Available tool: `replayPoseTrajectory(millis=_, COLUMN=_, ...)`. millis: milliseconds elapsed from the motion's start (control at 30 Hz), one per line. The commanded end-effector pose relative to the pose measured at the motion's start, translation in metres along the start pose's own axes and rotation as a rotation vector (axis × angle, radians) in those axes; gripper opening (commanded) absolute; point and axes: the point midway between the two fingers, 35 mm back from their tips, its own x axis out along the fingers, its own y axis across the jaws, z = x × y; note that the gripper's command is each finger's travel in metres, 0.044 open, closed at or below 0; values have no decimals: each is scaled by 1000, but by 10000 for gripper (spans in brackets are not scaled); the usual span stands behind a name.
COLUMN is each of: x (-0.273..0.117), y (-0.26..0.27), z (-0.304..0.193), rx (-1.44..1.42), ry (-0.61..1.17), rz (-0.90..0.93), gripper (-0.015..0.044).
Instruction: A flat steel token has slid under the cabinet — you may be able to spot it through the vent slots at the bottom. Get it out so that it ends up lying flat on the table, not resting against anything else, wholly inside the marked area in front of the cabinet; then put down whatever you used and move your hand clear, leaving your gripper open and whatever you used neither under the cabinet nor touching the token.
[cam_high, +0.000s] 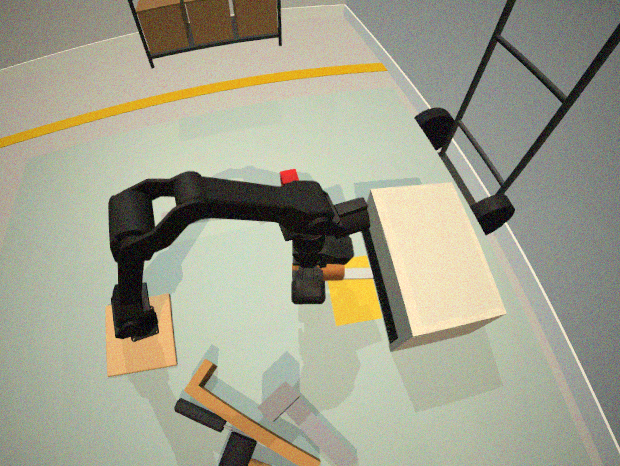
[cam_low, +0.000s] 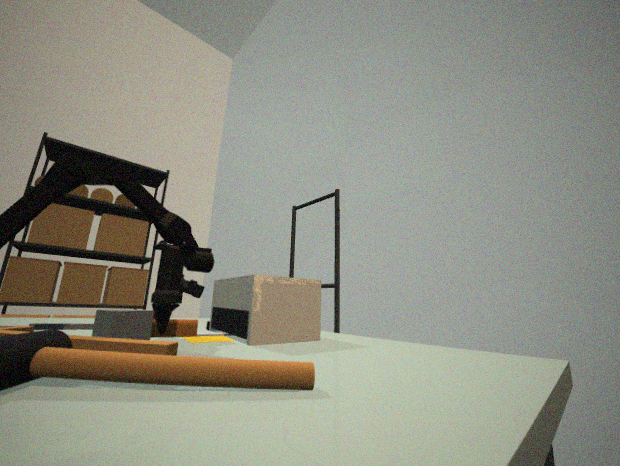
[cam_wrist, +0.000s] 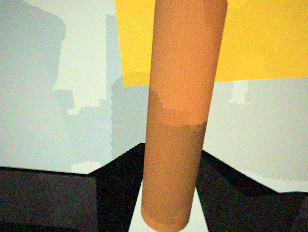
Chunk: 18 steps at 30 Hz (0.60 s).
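Note:
My gripper (cam_low: 161, 331) (cam_wrist: 168, 151) is shut on the orange-brown round handle (cam_high: 333, 272) (cam_wrist: 182, 90) of a tool. The tool's pale flat blade (cam_high: 358, 273) points toward the cabinet (cam_high: 436, 255) (cam_low: 285, 310) and reaches its dark front opening in the top view; its far end is hidden there. The handle and blade lie over the yellow marked area (cam_high: 355, 303) (cam_low: 208, 339) (cam_wrist: 265, 40), toward one side of it. The hand hangs just in front of the cabinet, fingers pointing down. I cannot see the steel token in any view.
An orange L-shaped bar (cam_high: 250, 420) and black cylindrical pieces (cam_high: 200, 414) lie at the near side, with a mauve angled piece (cam_high: 280, 400) beside them. A red block (cam_high: 289, 176) shows behind the arm. A thick orange rod (cam_low: 175, 368) and a grey block (cam_low: 122, 324) show in the exterior view.

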Motion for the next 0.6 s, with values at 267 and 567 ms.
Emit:
replayPoseTrajectory(millis=267, x=1, y=0, z=-13, rx=5, ry=1, rz=-5, gripper=0)
replayPoseTrajectory(millis=567, x=1, y=0, z=-22, rx=5, ry=1, rz=-5, gripper=0)
